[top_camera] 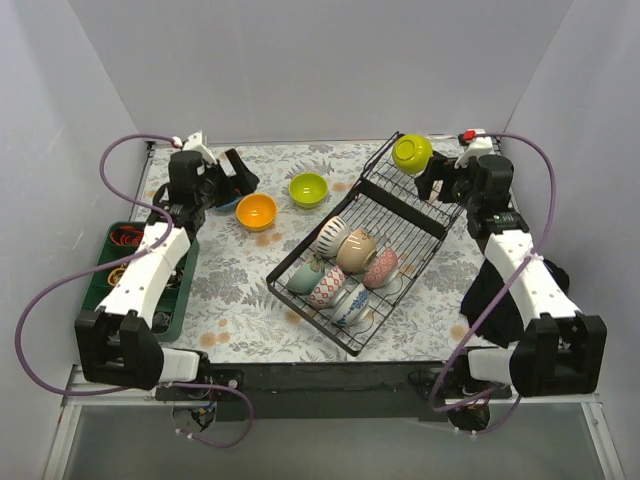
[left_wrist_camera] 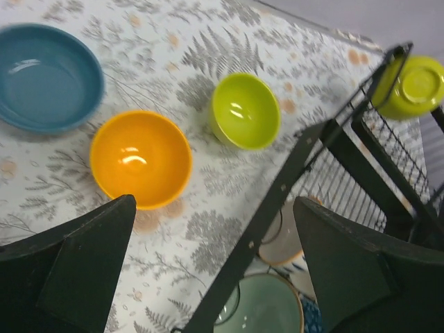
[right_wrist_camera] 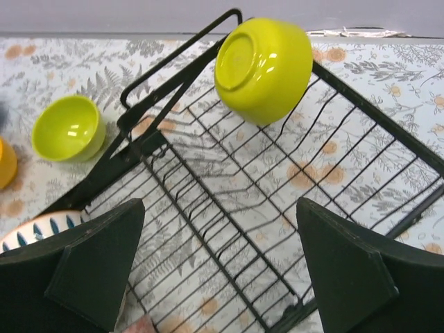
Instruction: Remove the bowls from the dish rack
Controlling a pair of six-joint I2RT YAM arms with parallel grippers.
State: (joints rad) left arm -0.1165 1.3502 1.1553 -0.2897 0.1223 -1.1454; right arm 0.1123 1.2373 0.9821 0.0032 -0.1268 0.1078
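The black wire dish rack (top_camera: 402,232) lies diagonally mid-table. Its base holds several patterned bowls: striped (top_camera: 329,237), beige (top_camera: 356,250), pink (top_camera: 380,267), pale-green (top_camera: 305,276) and blue-white (top_camera: 350,305). A lime-yellow bowl (top_camera: 412,153) rests tilted on the raised tier (right_wrist_camera: 263,59). Out on the cloth are an orange bowl (top_camera: 256,211), a lime bowl (top_camera: 308,189) and a blue bowl (left_wrist_camera: 45,76). My left gripper (top_camera: 235,180) is open and empty above the cloth beside the rack's left edge (left_wrist_camera: 277,201). My right gripper (top_camera: 435,180) is open and empty over the tier's wires (right_wrist_camera: 263,208).
A green compartment tray (top_camera: 170,318) with small items sits at the table's left edge under the left arm. Grey walls close in the back and sides. A dark cloth (top_camera: 480,290) lies at the right by the right arm.
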